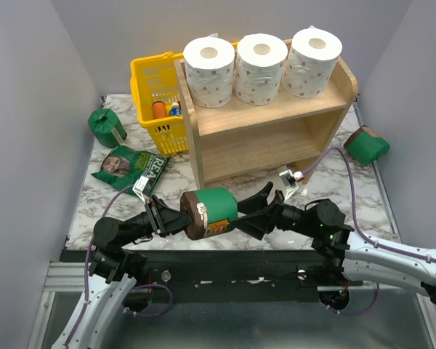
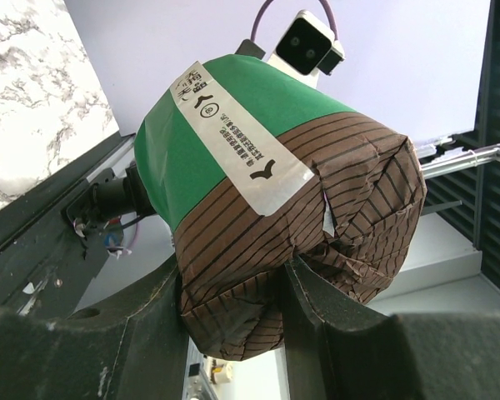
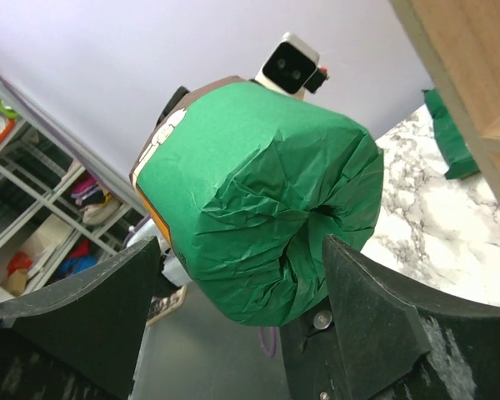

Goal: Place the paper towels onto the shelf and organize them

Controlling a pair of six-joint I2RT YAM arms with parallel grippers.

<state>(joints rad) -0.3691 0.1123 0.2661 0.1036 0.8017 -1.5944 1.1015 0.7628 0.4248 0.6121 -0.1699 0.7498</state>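
Top external view: the green-wrapped paper towel roll (image 1: 218,207) is held aloft before the shelf (image 1: 276,123), its brown end clenched by the left gripper (image 1: 180,218). The right gripper (image 1: 256,209) is spread around the green end. It is judged light, squashy and slick-wrapped, and best taken gently at the ends.

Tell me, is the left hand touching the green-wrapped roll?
Touching. The left wrist view shows it: the left hand presses both fingers into the brown end of the green-wrapped roll, with no gap visible.
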